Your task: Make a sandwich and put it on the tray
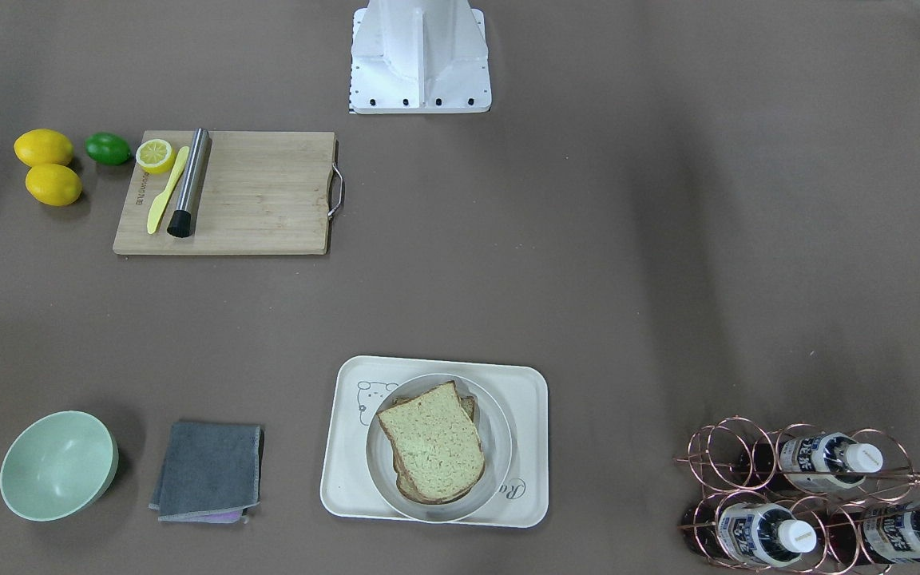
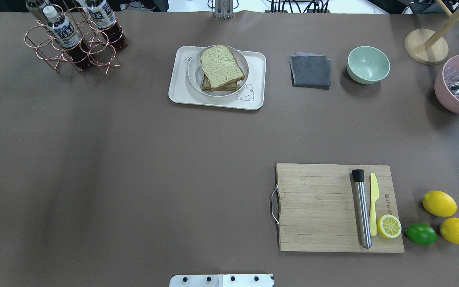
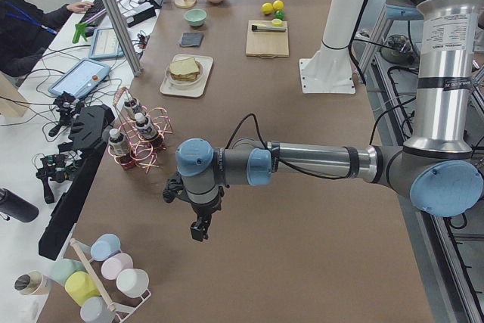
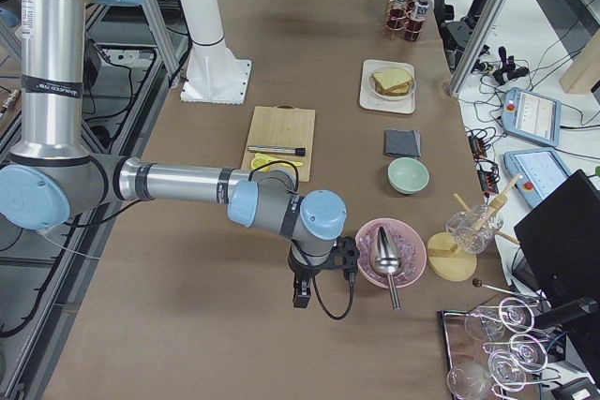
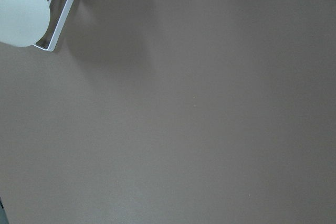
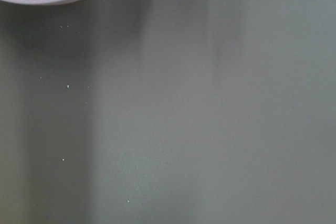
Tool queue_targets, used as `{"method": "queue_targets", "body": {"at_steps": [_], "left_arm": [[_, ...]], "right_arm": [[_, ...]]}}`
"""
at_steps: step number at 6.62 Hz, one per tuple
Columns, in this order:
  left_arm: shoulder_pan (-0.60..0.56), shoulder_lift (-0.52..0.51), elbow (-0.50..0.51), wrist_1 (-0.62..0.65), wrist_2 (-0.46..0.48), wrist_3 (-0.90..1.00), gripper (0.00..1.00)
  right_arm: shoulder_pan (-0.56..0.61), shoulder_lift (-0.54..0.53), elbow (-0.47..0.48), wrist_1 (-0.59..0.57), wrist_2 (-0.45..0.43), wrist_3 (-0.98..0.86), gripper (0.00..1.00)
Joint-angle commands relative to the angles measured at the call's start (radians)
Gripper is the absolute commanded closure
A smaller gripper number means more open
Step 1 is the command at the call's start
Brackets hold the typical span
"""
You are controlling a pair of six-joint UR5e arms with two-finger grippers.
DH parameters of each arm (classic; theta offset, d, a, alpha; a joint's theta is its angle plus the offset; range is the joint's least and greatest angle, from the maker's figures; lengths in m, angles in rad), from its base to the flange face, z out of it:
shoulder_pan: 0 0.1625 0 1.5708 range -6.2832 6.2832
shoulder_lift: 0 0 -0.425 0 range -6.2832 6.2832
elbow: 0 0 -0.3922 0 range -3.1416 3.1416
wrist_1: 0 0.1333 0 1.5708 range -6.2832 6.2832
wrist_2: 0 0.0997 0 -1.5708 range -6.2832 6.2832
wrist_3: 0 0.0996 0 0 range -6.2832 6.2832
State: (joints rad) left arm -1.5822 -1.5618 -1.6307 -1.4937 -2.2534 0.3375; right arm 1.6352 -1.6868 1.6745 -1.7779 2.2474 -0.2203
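The sandwich (image 1: pixel 432 443) is a stack of tan bread slices on a round white plate (image 1: pixel 501 457), which sits on the cream tray (image 1: pixel 346 483) at the far middle of the table. No egg shows between the slices. The sandwich (image 2: pixel 221 67) and tray (image 2: pixel 178 95) also show in the overhead view. My left gripper (image 3: pixel 199 229) hangs over bare table near the table's left end, far from the tray. My right gripper (image 4: pixel 302 298) hangs beside a pink bowl (image 4: pixel 391 252) near the right end. I cannot tell whether either gripper is open or shut.
A wooden cutting board (image 2: pixel 317 207) carries a steel muddler (image 2: pixel 361 209), a yellow knife and a lemon half. Two lemons (image 2: pixel 439 203) and a lime lie beside it. A green bowl (image 2: pixel 368 64), a grey cloth (image 2: pixel 310 70) and a copper bottle rack (image 2: pixel 74 38) stand along the far edge.
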Motion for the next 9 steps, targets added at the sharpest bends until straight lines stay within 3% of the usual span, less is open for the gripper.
{"method": "queue_targets", "body": {"at_steps": [1,9], "left_arm": [[0.020,0.002,0.002,0.001,0.000,0.000,0.01],[0.037,0.003,0.029,0.000,-0.049,0.000,0.01]], "right_arm": [[0.000,-0.001,-0.001,0.000,0.000,0.002,0.00],[-0.002,-0.001,0.002,-0.001,0.011,0.001,0.00]]}}
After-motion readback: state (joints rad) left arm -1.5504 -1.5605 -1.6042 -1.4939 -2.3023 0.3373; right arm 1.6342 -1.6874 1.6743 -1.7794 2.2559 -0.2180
